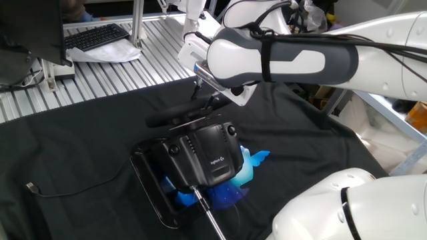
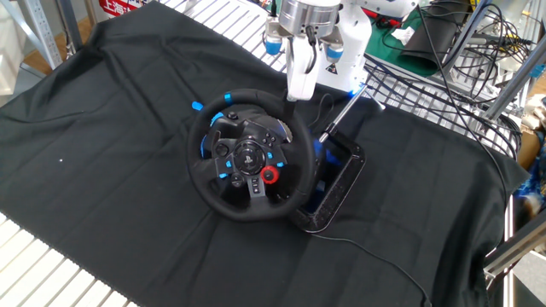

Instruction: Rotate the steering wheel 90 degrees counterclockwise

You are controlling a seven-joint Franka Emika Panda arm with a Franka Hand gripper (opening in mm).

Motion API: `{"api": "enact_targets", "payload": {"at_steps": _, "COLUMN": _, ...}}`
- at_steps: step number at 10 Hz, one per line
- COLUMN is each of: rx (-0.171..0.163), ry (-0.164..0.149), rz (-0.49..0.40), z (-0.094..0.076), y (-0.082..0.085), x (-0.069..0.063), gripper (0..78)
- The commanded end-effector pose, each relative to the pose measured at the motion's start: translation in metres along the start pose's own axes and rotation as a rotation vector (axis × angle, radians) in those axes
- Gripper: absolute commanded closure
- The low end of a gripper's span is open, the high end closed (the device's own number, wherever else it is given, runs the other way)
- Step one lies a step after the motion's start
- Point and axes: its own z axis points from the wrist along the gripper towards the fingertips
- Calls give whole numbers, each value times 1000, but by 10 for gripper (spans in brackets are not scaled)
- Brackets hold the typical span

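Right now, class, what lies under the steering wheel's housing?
Under the housing sits a flat black frame on black cloth, with something bright blue poking out. How far the blue thing reaches beneath is hidden.

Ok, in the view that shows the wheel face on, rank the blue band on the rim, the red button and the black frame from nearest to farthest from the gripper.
Measured from the gripper:
1. Black frame, below and to its right, beside the steering wheel.
2. Blue band, on the wheel's upper rim, to its left; close to the frame's distance, so this order is unsure.
3. Red button, low on the wheel's face.
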Motion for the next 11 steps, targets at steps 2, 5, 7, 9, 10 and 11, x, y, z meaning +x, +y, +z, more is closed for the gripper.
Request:
{"api": "enact_targets", "payload": {"at_steps": 2, "rx": -18, "ry": -24, "rz": -11, "z": 9, "y": -3, "x": -14, "gripper": 764}}
{"api": "enact_targets", "payload": {"at_steps": 5, "rx": -29, "ry": -10, "rz": -34, "z": 10, "y": -3, "x": -15, "gripper": 764}}
{"api": "enact_targets", "payload": {"at_steps": 7, "rx": -48, "ry": -2, "rz": -44, "z": 9, "y": -3, "x": -16, "gripper": 764}}
{"api": "enact_targets", "payload": {"at_steps": 9, "rx": -49, "ry": -1, "rz": -31, "z": 8, "y": -3, "x": -16, "gripper": 764}}
{"api": "enact_targets", "payload": {"at_steps": 10, "rx": -45, "ry": -4, "rz": -19, "z": 7, "y": -4, "x": -16, "gripper": 764}}
{"api": "enact_targets", "payload": {"at_steps": 11, "rx": -42, "ry": 1, "rz": -20, "z": 5, "y": -4, "x": -16, "gripper": 764}}
